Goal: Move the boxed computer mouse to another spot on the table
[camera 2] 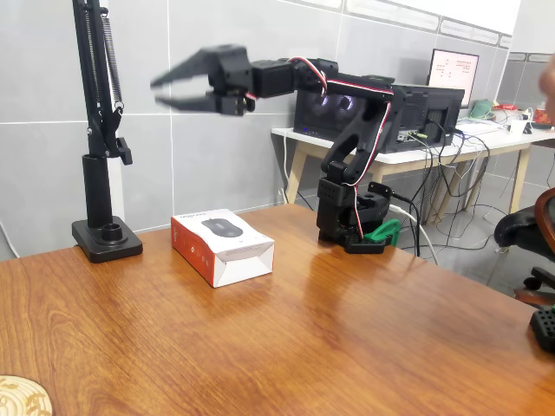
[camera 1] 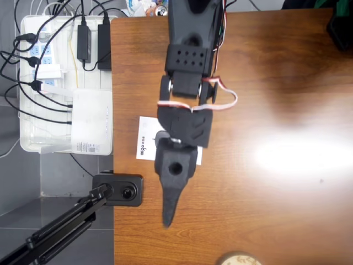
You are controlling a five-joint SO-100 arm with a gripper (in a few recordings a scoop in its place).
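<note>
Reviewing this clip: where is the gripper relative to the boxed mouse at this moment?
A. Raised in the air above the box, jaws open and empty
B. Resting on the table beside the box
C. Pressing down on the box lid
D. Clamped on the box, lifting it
A: in the fixed view the gripper hangs well above the boxed mouse, jaws apart, holding nothing; the box sits flat on the table.

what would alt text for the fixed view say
A black robot arm reaches out high above a brown wooden table, its gripper open and empty in the air. Below it the boxed computer mouse, white with orange-red sides, lies flat on the table beside a black stand.
</note>
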